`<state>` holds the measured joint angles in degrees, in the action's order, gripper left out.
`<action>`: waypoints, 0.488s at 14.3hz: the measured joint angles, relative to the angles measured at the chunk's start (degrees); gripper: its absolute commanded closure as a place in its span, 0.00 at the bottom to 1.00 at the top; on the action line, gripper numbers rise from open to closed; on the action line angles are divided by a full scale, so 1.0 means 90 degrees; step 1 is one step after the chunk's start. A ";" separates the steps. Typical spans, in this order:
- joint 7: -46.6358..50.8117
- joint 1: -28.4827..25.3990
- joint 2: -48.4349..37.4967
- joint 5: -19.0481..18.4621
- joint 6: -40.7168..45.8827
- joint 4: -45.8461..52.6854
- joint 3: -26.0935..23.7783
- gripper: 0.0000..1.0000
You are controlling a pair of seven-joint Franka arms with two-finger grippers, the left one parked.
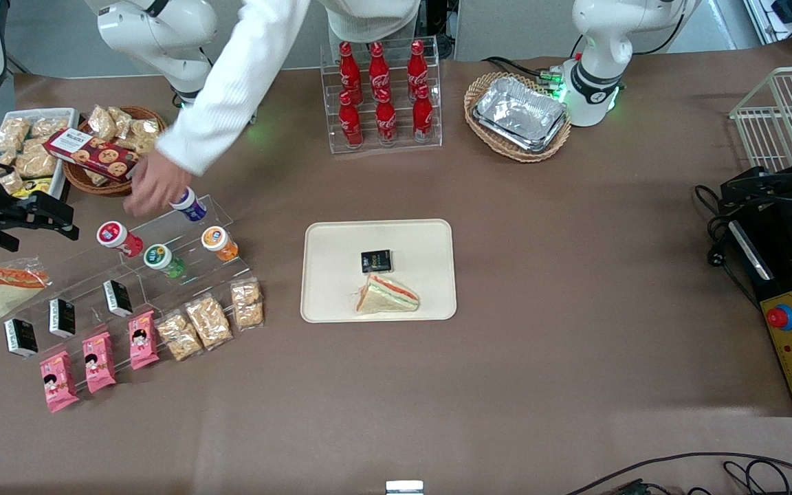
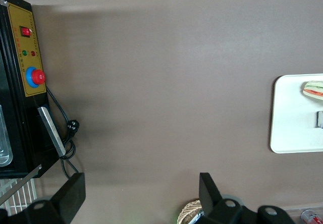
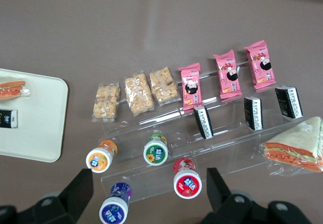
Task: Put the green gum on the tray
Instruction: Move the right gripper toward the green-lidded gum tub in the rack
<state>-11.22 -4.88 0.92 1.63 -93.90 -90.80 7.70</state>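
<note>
A: Where was the green gum (image 1: 161, 259)?

B: On the clear stepped rack (image 1: 162, 271) toward the working arm's end of the table, lying between the red-lidded bottle (image 1: 116, 237) and the orange bottle (image 1: 218, 242). The tray (image 1: 331, 237) sat well apart from it, mid-table, carrying a wrapped sandwich (image 1: 387, 295) and a small black packet (image 1: 376, 261).

A: And the gripper (image 3: 150, 191)?

B: High above the rack, fingers spread wide with nothing between them. The wrist camera looked straight down past both fingers (image 3: 79, 189) onto the gum (image 3: 156, 151).

A: Did the views differ?

B: Yes. The front view showed a person's hand (image 1: 152, 185) in a white sleeve at the blue-lidded bottle (image 1: 188, 204), farther from the camera than the gum. The wrist view showed that bottle (image 3: 115, 208) but no hand. The parked arm's camera caught only an edge of the tray (image 2: 282, 118) and the sandwich (image 2: 314, 89), none of the bottles.
</note>
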 measured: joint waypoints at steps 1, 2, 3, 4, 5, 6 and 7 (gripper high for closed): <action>0.0000 0.0000 0.0000 0.0000 0.0000 0.0000 0.0000 0.00; 0.0000 0.0000 0.0000 0.0000 0.0000 0.0000 0.0000 0.00; 0.0000 0.0000 0.0000 0.0000 0.0000 0.0001 0.0002 0.00; 0.0000 0.0000 0.0000 0.0000 0.0000 0.0001 0.0002 0.00; -0.0007 0.0000 0.0000 0.0000 0.0000 0.0001 0.0002 0.00; -0.0072 0.0000 0.0000 0.0000 0.0003 0.0000 0.0001 0.00; -0.0312 -0.0001 0.0002 -0.0001 0.0006 0.0000 -0.0003 0.00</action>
<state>-14.02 -4.89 0.94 1.63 -93.85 -90.80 7.68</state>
